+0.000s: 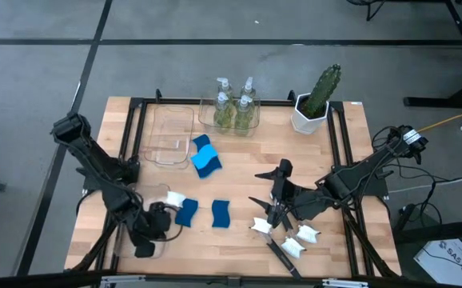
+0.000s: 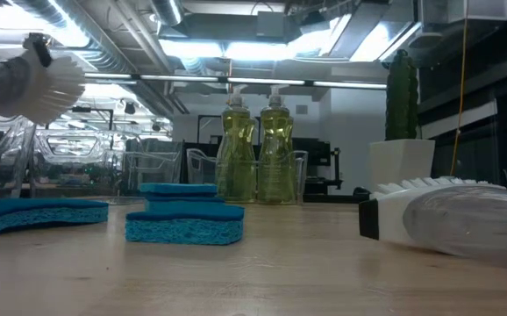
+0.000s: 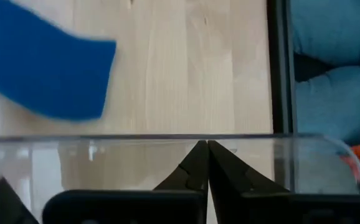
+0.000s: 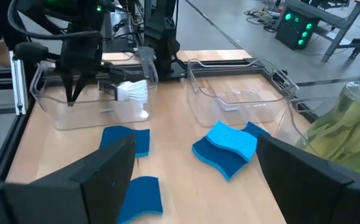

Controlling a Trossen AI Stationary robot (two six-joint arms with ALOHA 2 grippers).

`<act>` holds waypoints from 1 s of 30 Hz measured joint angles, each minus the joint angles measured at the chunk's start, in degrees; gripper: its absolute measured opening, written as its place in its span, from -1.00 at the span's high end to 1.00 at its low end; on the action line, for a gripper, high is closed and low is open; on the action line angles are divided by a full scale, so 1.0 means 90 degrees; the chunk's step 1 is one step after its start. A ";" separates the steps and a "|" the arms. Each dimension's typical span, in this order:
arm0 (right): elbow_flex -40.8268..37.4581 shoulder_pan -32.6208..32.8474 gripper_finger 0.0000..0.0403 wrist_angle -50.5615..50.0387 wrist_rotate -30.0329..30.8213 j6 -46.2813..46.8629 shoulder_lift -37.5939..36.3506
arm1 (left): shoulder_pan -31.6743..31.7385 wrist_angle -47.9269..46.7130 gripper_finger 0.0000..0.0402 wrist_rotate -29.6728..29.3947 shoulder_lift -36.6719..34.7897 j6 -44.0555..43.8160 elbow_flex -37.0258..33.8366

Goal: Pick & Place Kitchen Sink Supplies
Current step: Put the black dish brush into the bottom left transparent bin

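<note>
My left gripper [image 1: 156, 218] is shut, pointing down inside a clear bin [image 4: 55, 115] at the table's front left; its tips show in the left wrist view [image 3: 203, 152] with nothing between them. A black-handled brush with a white head [image 4: 132, 92] slants beside it, its head raised at the bin's rim [image 2: 47, 83]. My right gripper [image 1: 276, 204] is open and empty [image 4: 208, 186] above three more brushes [image 1: 292, 245] lying on the table at the front right. Five blue sponges [image 1: 205, 157] [image 1: 187, 212] [image 1: 221, 214] lie mid-table. Soap bottles [image 1: 235, 108] stand in a clear bin at the back.
An empty clear bin [image 1: 171, 136] stands at the back left. A green cactus in a white pot [image 1: 317, 96] stands at the back right. A black frame [image 1: 343, 152] runs around the table. Bare wood lies between the sponges and the brushes.
</note>
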 joint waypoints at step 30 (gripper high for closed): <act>0.0002 -0.0070 -0.64 -0.5242 -0.2099 0.5931 0.0170 | 0.0613 0.1006 0.94 -0.3276 -0.2093 0.3570 -0.0002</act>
